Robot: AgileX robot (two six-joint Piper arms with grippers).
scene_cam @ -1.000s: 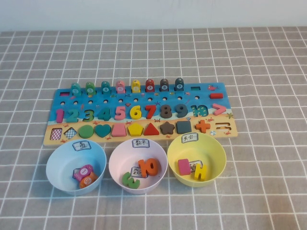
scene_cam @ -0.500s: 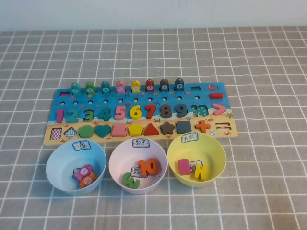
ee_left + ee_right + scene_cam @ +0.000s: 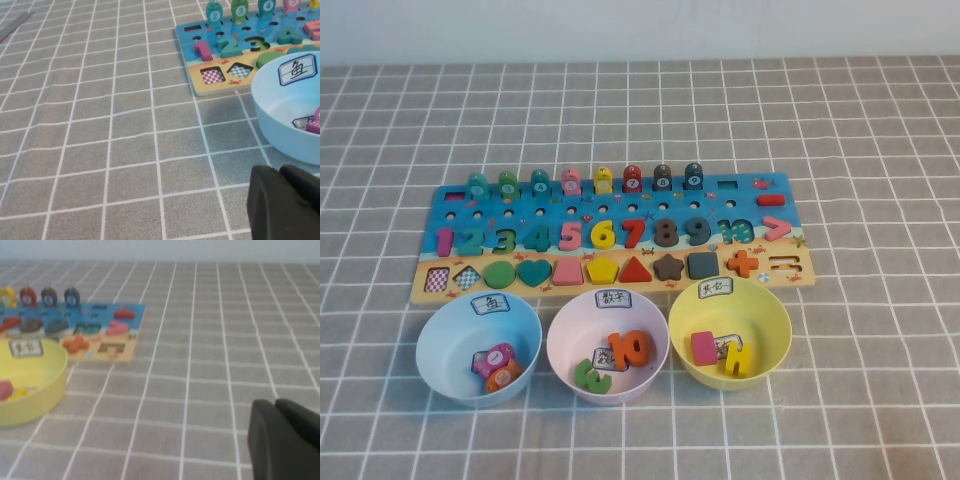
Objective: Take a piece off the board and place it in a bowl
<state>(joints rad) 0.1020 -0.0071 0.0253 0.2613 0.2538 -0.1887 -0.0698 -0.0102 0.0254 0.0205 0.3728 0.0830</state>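
The puzzle board [image 3: 750,202] lies across the middle of the table, carrying fish pegs, numbers and shape pieces. Three bowls stand along its near edge. The blue bowl [image 3: 430,340] holds two fish pieces [image 3: 498,368]. The pale pink bowl [image 3: 560,335] holds an orange 10 [image 3: 631,348] and a green 3 [image 3: 590,376]. The yellow bowl [image 3: 775,320] holds a pink block [image 3: 704,347] and a yellow piece [image 3: 738,357]. Neither arm shows in the high view. My left gripper [image 3: 281,171] is shut and empty, low over the cloth near the blue bowl [image 3: 270,115]. My right gripper [image 3: 276,404] is shut and empty, to the right of the yellow bowl [image 3: 45,390].
A grey checked cloth covers the table. The board has two empty checkered slots at its near left [image 3: 452,279] and an empty slot at its near right [image 3: 782,264]. The board's left end [image 3: 200,85] shows in the left wrist view, its right end [image 3: 125,347] in the right wrist view.
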